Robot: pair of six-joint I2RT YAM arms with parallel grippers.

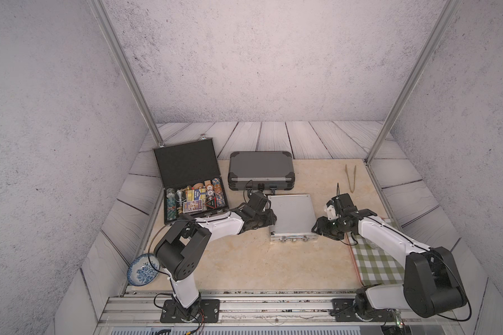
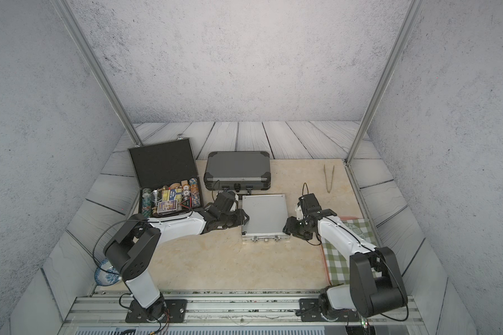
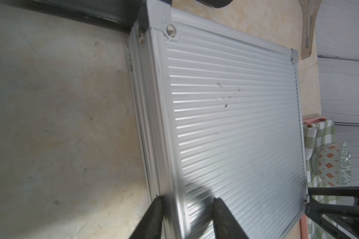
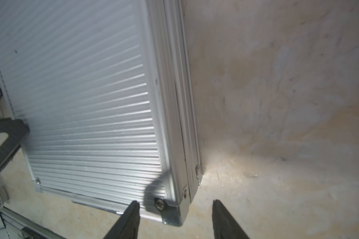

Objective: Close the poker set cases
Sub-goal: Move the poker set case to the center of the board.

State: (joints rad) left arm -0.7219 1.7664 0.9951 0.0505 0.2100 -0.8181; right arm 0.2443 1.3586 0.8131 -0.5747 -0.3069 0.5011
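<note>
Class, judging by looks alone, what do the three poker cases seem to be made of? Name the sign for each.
Small silver case: likely aluminium, brushed and ribbed; fine bright ridges, riveted corners.
Large dark-grey case: metal or plastic, hard to tell; satin sheen, black corner caps.
Open black case: lid lined with matte dark foam or felt; shell unclear.

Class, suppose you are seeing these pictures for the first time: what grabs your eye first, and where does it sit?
The open black case at the far left stands out, lid up, its tray packed with colourful chips and cards. In the middle lies the silver case, lid down, with the left gripper and right gripper at its opposite sides. Behind it sits the dark-grey case, lid also down.
</note>
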